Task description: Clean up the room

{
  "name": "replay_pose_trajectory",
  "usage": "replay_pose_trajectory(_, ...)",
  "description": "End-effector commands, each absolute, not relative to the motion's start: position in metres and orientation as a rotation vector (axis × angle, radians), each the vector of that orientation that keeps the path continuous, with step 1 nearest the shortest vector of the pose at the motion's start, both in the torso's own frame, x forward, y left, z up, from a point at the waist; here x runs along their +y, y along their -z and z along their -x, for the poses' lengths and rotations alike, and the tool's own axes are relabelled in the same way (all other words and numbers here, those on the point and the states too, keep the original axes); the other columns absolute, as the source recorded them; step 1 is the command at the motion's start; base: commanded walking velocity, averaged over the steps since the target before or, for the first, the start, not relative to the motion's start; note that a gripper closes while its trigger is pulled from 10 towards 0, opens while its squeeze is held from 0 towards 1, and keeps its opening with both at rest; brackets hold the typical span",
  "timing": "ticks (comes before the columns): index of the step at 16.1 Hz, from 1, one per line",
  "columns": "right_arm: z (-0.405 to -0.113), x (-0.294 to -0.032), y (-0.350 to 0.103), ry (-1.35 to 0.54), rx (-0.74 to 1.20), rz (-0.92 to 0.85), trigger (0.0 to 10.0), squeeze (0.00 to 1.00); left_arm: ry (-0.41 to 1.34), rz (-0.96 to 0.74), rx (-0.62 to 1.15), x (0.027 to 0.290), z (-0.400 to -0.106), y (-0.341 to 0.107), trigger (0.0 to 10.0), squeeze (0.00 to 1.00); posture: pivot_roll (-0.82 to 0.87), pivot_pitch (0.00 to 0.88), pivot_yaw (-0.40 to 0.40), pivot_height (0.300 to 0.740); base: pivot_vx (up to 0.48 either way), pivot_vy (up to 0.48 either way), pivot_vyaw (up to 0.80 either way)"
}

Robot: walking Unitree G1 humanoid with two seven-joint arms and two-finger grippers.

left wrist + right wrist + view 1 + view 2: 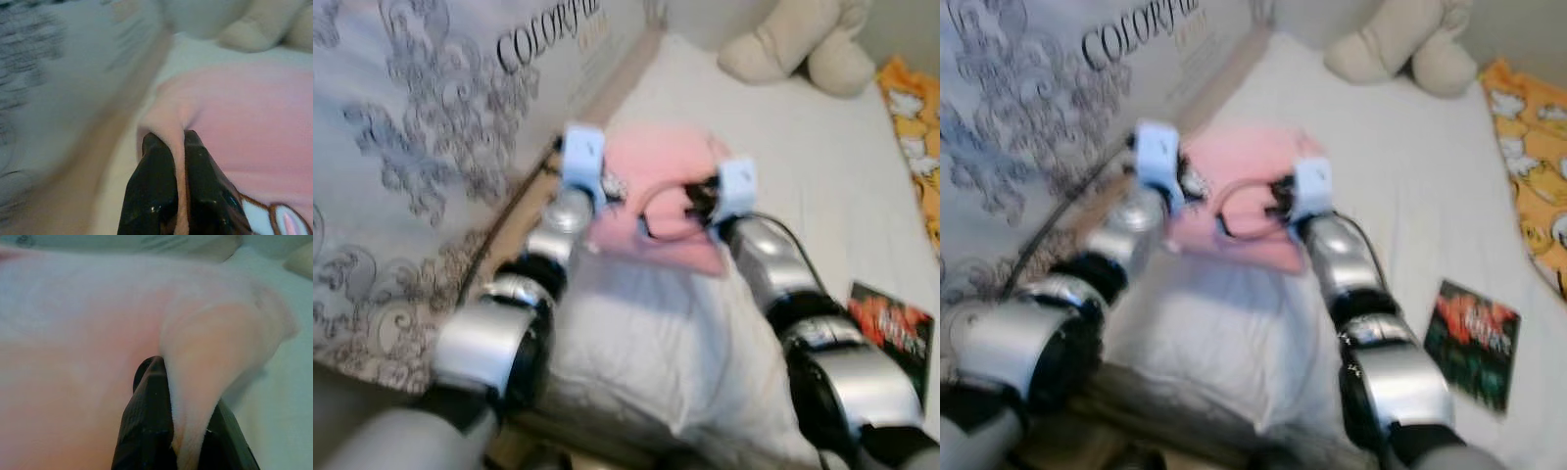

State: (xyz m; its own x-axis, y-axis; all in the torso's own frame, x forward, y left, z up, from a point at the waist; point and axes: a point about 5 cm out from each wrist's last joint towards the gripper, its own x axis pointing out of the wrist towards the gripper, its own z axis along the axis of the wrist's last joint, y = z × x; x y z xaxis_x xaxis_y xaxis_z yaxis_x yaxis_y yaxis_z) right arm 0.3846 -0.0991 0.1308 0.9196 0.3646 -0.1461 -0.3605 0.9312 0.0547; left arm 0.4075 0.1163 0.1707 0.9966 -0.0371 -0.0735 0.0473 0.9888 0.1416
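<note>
A pink cloth (658,171) with a printed figure hangs between my two grippers above the bed. My left gripper (178,142) is shut on a fold at the cloth's (254,117) left edge. My right gripper (168,377) is shut on a fold of the cloth (73,342) at its right edge. In the eye views both wrists, with their light blue camera blocks, are raised side by side at the cloth's edges.
The white mattress (783,147) stretches ahead. A beige plush toy (803,39) lies at its far end. An orange patterned blanket (915,127) runs along the right edge. A dark book (891,328) lies right of my right arm. A patterned grey headboard cover (421,147) stands on the left.
</note>
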Motion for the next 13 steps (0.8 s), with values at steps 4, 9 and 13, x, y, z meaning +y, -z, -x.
replay_pose_trajectory(4, -0.374, -0.074, -0.106, -0.436, 0.258, 0.030, 10.0, 0.00, -0.217, -0.202, 0.095, 0.176, -0.404, -0.164, 10.0, 0.00, -0.03, 0.179, -0.109, 0.740, 0.000, 0.000, 0.00)
replay_pose_trajectory(9, -0.366, -0.084, -0.088, -0.456, 0.331, 0.176, 10.0, 0.00, -0.249, -0.139, 0.209, 0.180, -0.389, -0.126, 10.0, 0.00, 0.01, 0.203, -0.149, 0.740, 0.000, 0.000, 0.00)
replay_pose_trajectory(13, -0.377, -0.092, -0.107, -0.361, 0.246, 0.085, 10.0, 0.00, -0.164, -0.279, 0.030, 0.161, -0.407, -0.174, 10.0, 0.00, -0.03, 0.194, -0.155, 0.740, 0.000, 0.000, 0.00)
